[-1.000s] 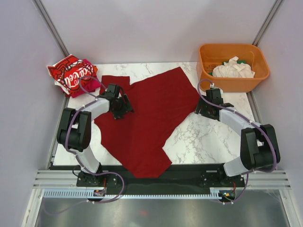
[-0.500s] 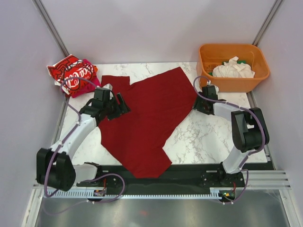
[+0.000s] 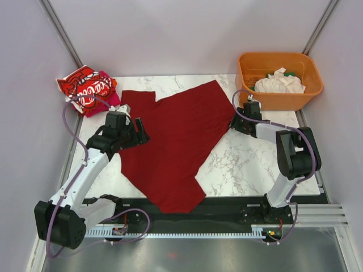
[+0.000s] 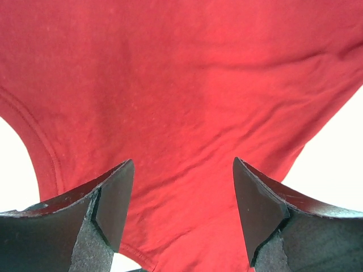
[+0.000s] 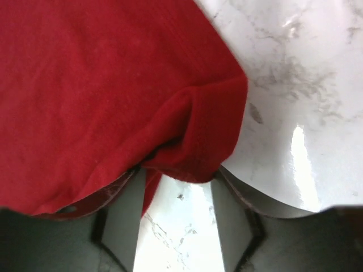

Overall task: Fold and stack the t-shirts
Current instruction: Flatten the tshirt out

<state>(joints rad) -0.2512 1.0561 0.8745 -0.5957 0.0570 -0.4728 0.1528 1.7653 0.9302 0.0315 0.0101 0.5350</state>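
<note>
Vs half a sec ago the L arm has swung further out to the left, its base link now low by the table's near-left corner. The L gripper [image 4: 182,173] has slid a bit nearer us along the left side of the dark red tee [image 3: 170,141]. A full sec back that arm was folded up tight and the R gripper [image 5: 177,177] sat over bare marble; now it's at the tee's right corner, hardly shifted since the last frame. The tee lies as before, spread across the middle of the table [image 3: 249,164] w/ its near hem draped over the front edge. L fingers [image 4: 110,198] stand wide apart over the cloth, nothing between them. R fingers are apart too, w/ a bunched fold of hem at the tips; whether they press it we can't tell. The bright red tee [image 3: 85,88] sits at the far-left corner on top of the magenta tee [image 3: 108,101], which shows only as a sliver. The white tee [image 3: 278,83] lies crumpled in the orange tub [image 3: 272,101] at far right, its lower part hidden by the tub wall. A green bit behind it is too small to ID. In the L wrist view the table is blown out white.
</note>
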